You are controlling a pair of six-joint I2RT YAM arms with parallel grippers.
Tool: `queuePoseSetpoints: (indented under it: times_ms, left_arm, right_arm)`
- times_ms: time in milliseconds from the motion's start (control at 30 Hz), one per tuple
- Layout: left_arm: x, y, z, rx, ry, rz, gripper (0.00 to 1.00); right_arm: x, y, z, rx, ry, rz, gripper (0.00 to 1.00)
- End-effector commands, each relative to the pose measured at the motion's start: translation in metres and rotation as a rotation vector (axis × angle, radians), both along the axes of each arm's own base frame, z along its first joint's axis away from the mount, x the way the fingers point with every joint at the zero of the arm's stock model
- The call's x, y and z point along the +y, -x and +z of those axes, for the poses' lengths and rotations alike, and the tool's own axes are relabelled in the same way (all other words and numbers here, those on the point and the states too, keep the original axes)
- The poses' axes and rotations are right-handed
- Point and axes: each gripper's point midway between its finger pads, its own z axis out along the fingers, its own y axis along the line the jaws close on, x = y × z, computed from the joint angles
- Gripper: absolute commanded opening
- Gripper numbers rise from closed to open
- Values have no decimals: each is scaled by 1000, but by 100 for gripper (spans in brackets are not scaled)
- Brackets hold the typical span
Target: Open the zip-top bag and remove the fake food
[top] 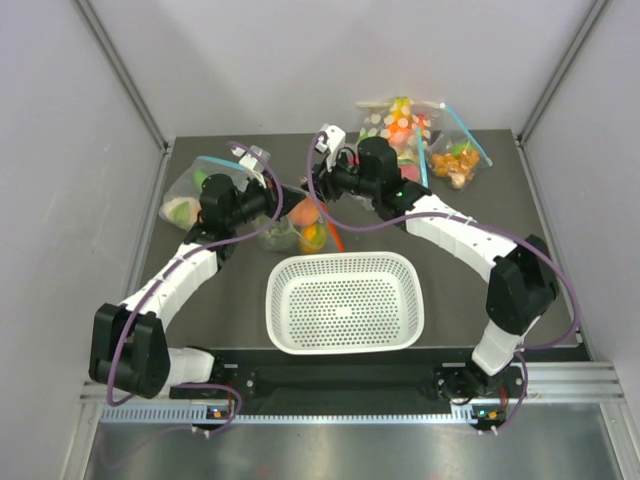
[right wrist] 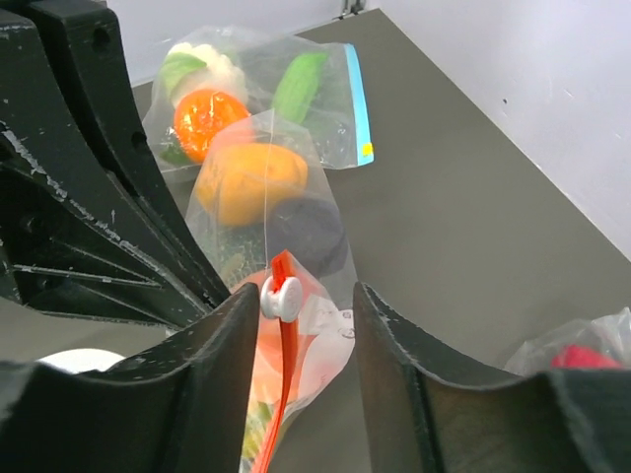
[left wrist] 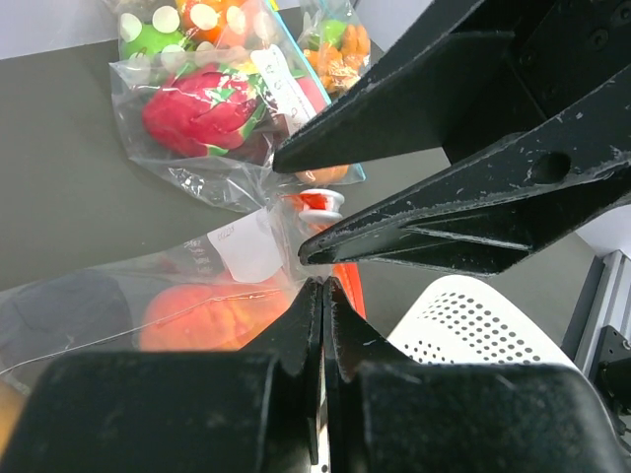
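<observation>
We judge the task barely begun: our left gripper (left wrist: pixel 322 288) is clenched on the small clear crinkly plastic zip-top bag (top: pixel 293 230) behind the white perforated basket (top: pixel 345 262), our right gripper (right wrist: pixel 304 296) gapes around its white slider (right wrist: pixel 281 296), and the colourful plastic toy fruit (right wrist: pixel 246 182) sits inside, none removed.

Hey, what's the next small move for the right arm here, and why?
Probably close the right jaws on the white slider of the zip-top bag. They stand open on either side of it, on the red-orange zip strip, while the left jaws are shut on the bag's plastic, bracing it. Once gripped, the slider could likely be pulled along the strip.
</observation>
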Motion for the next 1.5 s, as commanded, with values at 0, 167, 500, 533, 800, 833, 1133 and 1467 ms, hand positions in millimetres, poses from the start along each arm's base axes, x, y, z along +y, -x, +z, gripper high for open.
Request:
queuePoseSetpoints:
  times_ms: [0, 167, 500, 533, 800, 833, 1133, 1467]
  left_arm:
    - [-1, 2, 37, -110, 17, -10, 0]
    - [-1, 2, 35, -105, 9, -7, 0]
    - [5, -1, 23, -85, -34, 34, 0]
    - [6, -1, 23, -86, -35, 37, 0]
    - [6, -3, 34, -119, -36, 40, 34]
    - [6, -4, 38, -135, -39, 42, 40]
    - [0, -17, 43, -199, -70, 6, 59]
    - [-14, -15, 27, -193, -69, -107, 57]
  right_arm:
    - [7, -2, 23, -62, -19, 5, 41]
    - [3, -3, 29, -84, -33, -13, 30]
    - [-4, -2, 37, -128, -59, -42, 2]
    - [-5, -1, 37, -128, -61, -42, 1]
    - [-7, 4, 34, -129, -65, -29, 0]
    - [-7, 5, 32, -125, -63, -24, 0]
    - [-11, 15, 39, -108, -87, 4, 0]
    - [-21, 12, 50, -79, -131, -15, 0]
